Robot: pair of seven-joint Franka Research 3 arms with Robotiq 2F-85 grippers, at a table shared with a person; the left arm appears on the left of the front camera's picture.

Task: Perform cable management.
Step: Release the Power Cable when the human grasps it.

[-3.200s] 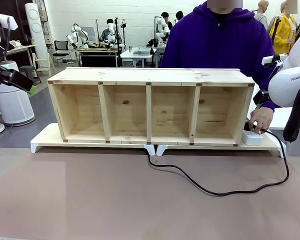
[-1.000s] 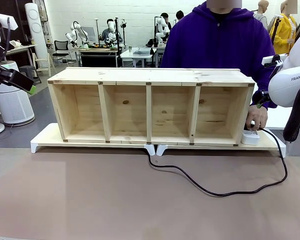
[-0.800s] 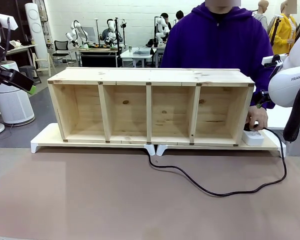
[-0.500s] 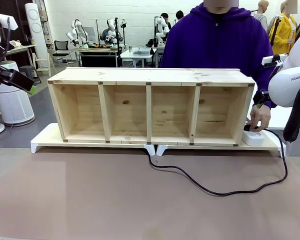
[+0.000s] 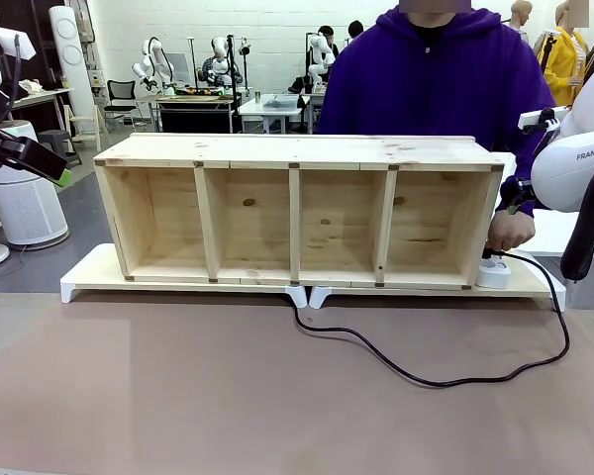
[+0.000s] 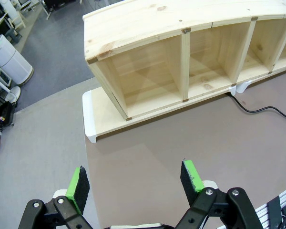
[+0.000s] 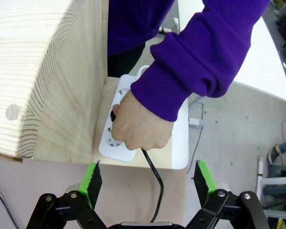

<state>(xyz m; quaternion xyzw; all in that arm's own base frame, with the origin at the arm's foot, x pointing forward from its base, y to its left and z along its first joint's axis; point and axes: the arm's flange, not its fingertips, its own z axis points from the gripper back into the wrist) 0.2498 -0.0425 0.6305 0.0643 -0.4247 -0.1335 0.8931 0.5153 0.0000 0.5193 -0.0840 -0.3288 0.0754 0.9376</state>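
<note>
Plugging is the step in hand, by your reading: the person's hand [image 7: 140, 125] is clamped on the thin black power cable [image 5: 426, 377] at its plug, over the white plastic power strip [image 7: 121, 126]. The cable loops across the brown table toward five o'clock. Your right gripper [image 7: 149, 183], jaws apart, next needs a clear stretch of cord.

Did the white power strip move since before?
Yes. The white power strip has slid a little left, closer to the wooden shelf's right end wall, under the person's hand, which holds the cable plug there.
</note>
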